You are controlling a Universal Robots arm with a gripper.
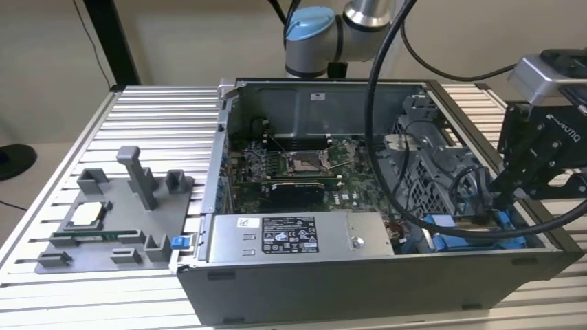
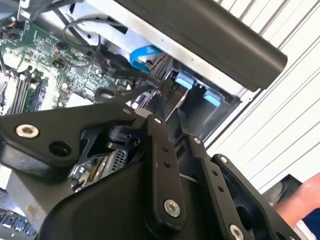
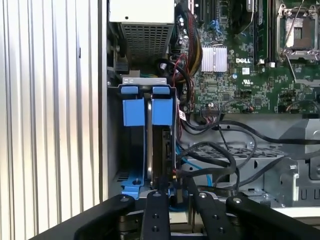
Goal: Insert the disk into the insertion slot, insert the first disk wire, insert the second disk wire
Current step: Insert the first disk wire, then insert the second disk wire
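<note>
Trouble ahead: a snag

Disk point(image 3: 161, 150) stands in its slot point(image 3: 116, 150). Pincer point(image 3: 170, 189) sits at its end; I cannot tell if it grips anything. Black wires point(image 3: 205, 172) crowd close and might catch, I think.

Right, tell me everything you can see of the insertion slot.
The insertion slot is a narrow grey-blue plastic bay with two bright blue clips at one end. It sits in a corner of the open computer case, along the side wall, next to the grey power supply box. The disk stands on edge inside it. Black cables run alongside, and the gripper is close at the end away from the clips.
</note>
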